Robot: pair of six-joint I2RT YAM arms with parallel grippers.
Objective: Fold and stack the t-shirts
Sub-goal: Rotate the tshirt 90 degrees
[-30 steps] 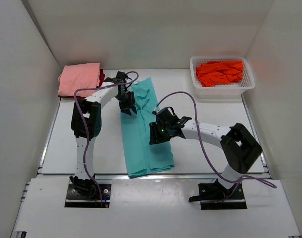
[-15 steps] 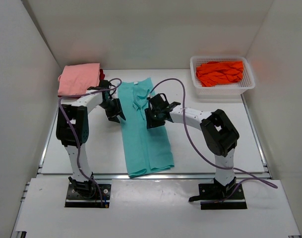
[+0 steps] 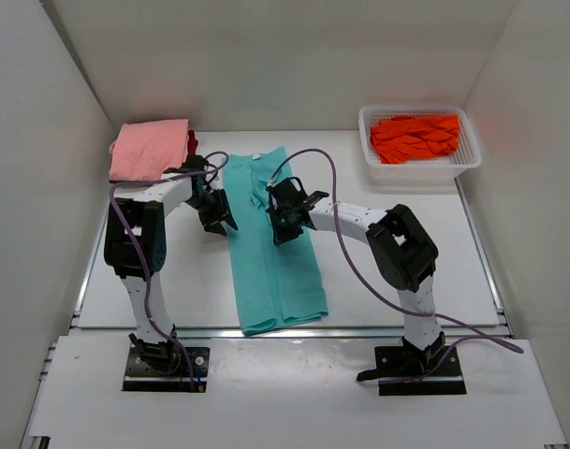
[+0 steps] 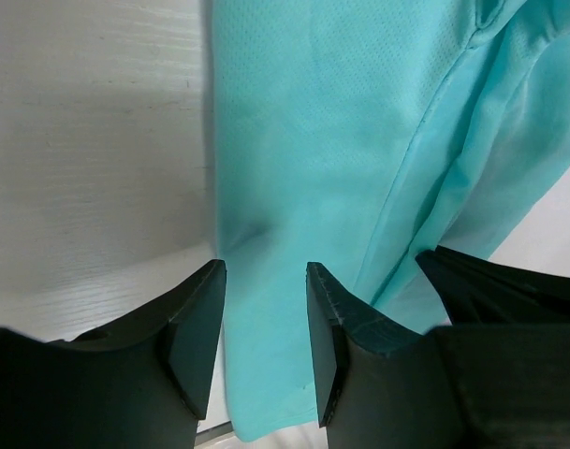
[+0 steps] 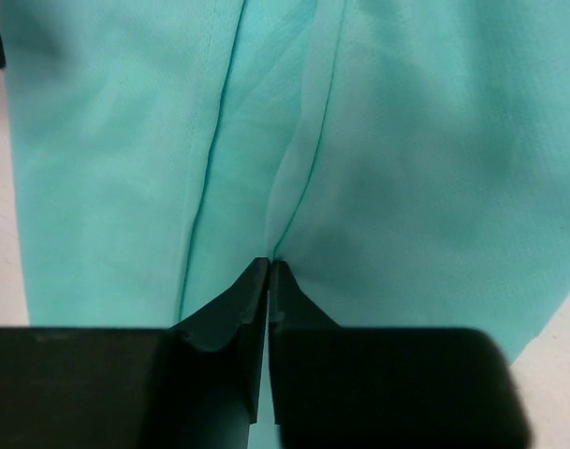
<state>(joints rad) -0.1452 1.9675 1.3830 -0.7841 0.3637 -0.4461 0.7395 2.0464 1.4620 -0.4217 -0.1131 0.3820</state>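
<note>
We see the teal t-shirt (image 3: 275, 271) lying flat on the white table (image 3: 387, 281), folded lengthwise into 1 long strip. It runs from near the far edge down to the near edge, roughly along the middle of the table. Both arms reach over its far half.

The left gripper (image 3: 216, 211) sits at the strip's left edge. In the left wrist view its 2 fingers (image 4: 196, 327) stand apart, and the shirt's left border passes through the gap between them, with bare table to one side and teal cloth to the other. We cannot tell whether either finger touches the cloth.

The right gripper (image 3: 283, 224) is over the strip, toward its right side. In the right wrist view its fingers are pressed together, and a thin raised ridge of teal cloth runs straight into their tips, so they look clamped on a pinch of the shirt.

In the far left corner a folded salmon pink t-shirt (image 3: 151, 148) rests with a dark red t-shirt (image 3: 192, 144) showing at its right edge; we cannot tell if the red one lies under it or beside it.

In the far right corner stands a white mesh basket (image 3: 420, 169), holding the bright orange t-shirt (image 3: 416, 137), crumpled and unfolded.
</note>
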